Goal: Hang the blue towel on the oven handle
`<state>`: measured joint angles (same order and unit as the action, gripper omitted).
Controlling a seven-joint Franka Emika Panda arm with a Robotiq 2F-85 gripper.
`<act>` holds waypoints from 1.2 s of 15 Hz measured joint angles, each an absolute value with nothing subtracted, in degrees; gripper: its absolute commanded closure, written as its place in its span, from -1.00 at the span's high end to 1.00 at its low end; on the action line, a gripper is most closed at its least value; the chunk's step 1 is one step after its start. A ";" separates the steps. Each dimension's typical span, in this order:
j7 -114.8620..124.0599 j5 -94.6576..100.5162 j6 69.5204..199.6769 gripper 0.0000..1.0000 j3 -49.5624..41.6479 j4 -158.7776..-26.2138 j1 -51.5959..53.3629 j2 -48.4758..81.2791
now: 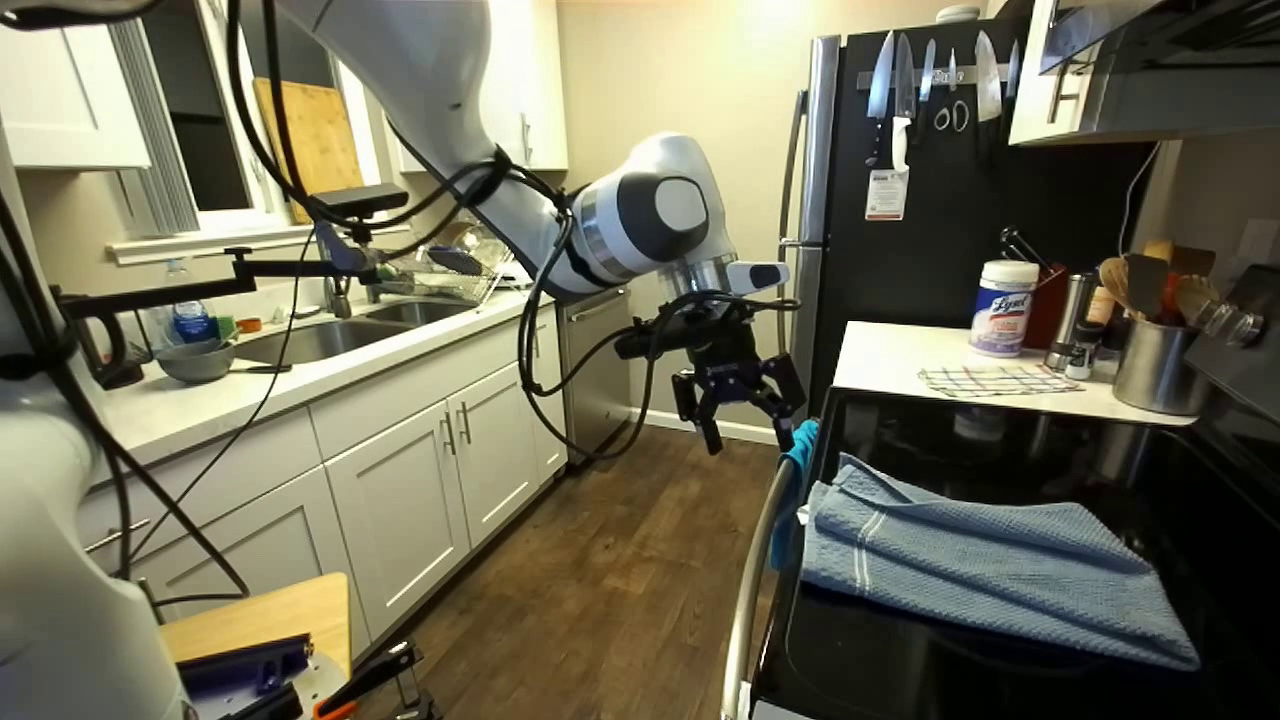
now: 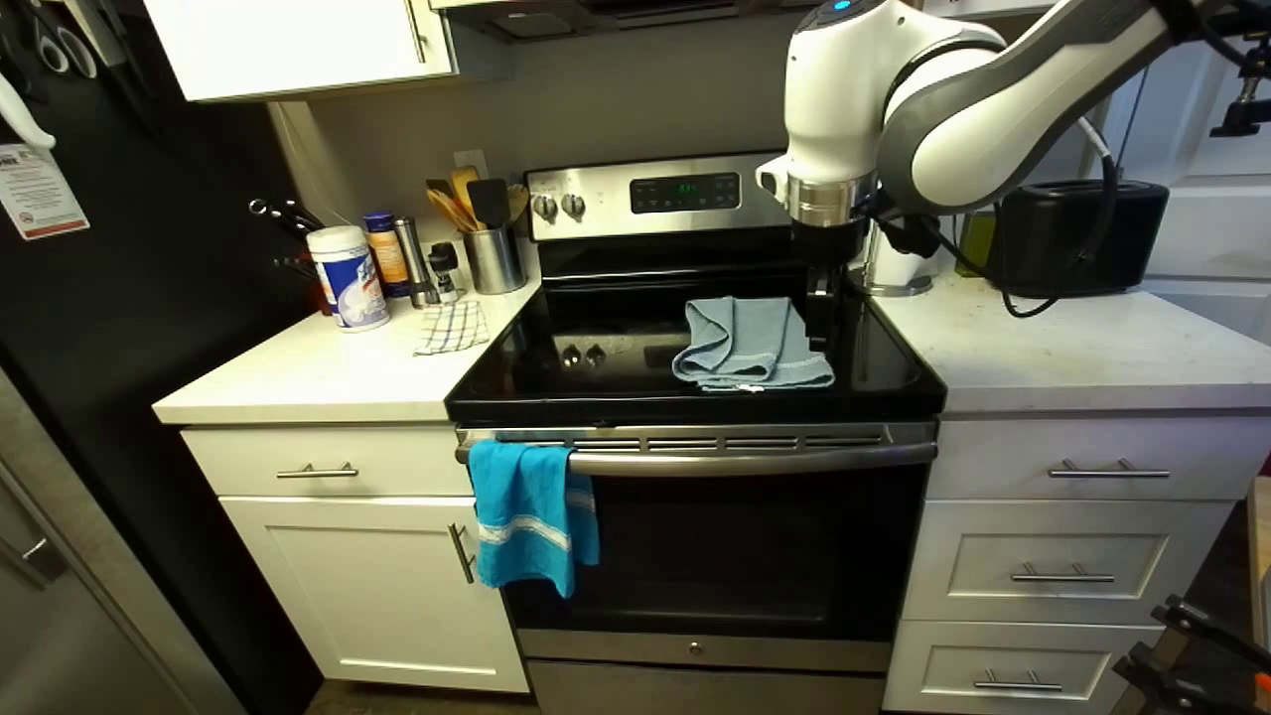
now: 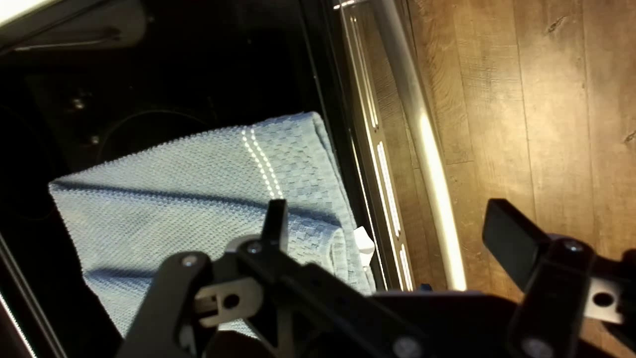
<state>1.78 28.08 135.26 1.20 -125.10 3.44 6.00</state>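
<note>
- Your gripper [image 3: 391,231] hangs at the front of the range, its two fingers [image 3: 276,223] spread wide, pads facing each other across a broad gap.
- The blue towel [image 1: 980,570] lies folded and wrinkled on the black glass cooktop [image 1: 880,660], its white-striped end turned toward the range's front edge, where a small white piece [image 3: 364,241] pokes out.
- Below that edge, the oven handle [image 2: 755,463], a long metal bar, spans the oven door; a bright cyan cloth [image 2: 526,516] drapes over its end nearer the dark fridge [image 1: 950,230].
- From the wrist, you see one finger in front of the towel and the other in front of the wood floor [image 3: 556,124], with the handle running between them; how high they stand above it, you cannot tell.
- On the counter between range and fridge, you have a Lysol canister [image 1: 1003,315], a checkered cloth [image 2: 454,330] and a metal utensil holder [image 2: 494,260].
- Across the range from these, a black appliance [image 2: 1082,243] stands on the counter, partly behind your arm's cable [image 2: 1102,214].
</note>
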 measured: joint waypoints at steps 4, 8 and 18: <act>2.43 30.07 140.15 1.00 1.20 -123.87 3.69 7.23; 2.68 30.07 145.51 1.00 1.09 -120.59 3.99 11.07; 2.72 30.07 146.61 1.00 0.77 -118.82 4.19 12.99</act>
<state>2.72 30.07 146.61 0.77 -118.82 4.19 12.99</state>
